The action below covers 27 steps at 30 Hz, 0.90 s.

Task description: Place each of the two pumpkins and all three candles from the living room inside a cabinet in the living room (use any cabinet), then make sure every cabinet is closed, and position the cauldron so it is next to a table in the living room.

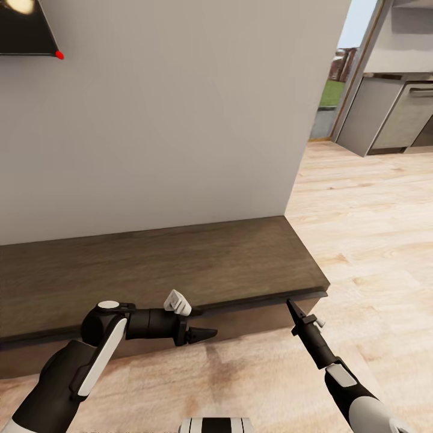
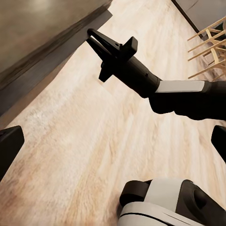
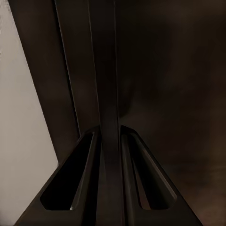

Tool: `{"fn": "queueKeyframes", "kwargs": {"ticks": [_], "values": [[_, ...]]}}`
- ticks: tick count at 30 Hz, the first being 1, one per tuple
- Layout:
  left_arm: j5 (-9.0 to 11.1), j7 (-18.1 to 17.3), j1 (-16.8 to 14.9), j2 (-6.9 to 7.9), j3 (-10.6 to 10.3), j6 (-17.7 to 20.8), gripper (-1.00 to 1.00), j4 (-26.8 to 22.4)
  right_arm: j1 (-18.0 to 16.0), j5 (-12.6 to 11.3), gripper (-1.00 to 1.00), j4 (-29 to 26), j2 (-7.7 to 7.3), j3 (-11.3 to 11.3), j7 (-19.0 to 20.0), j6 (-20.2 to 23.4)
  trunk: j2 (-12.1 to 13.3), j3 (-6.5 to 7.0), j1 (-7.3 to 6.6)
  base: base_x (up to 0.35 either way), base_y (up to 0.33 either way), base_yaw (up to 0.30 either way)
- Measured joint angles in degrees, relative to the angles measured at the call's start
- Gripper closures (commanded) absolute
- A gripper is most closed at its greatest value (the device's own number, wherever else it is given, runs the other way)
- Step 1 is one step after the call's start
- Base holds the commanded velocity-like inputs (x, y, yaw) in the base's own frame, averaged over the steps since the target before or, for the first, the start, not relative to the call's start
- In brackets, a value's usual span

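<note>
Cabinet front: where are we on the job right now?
Done: nothing that I can confirm; the cabinet looks shut along its front. In hand: the right gripper has its tips at the cabinet's top front edge near the right corner, fingers close together; the left gripper holds nothing. Left: pumpkins, candles and cauldron, unverifiable here.

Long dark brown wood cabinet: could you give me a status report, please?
Cabinet shut, top bare. Right gripper at its top edge, jaws nearly together. Left gripper empty.
</note>
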Motion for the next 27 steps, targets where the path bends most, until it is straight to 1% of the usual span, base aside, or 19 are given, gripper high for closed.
{"fn": "queueKeyframes", "kwargs": {"ticks": [27], "values": [[0.0, 0.08, 0.0, 0.0, -0.07, -0.06, -1.0, -0.01, 0.01, -0.1, 1.0, -0.01, -0.01, -0.24, -0.06, -0.06, 0.0, 0.0, 0.0, -0.029, 0.0, 0.0]]}}
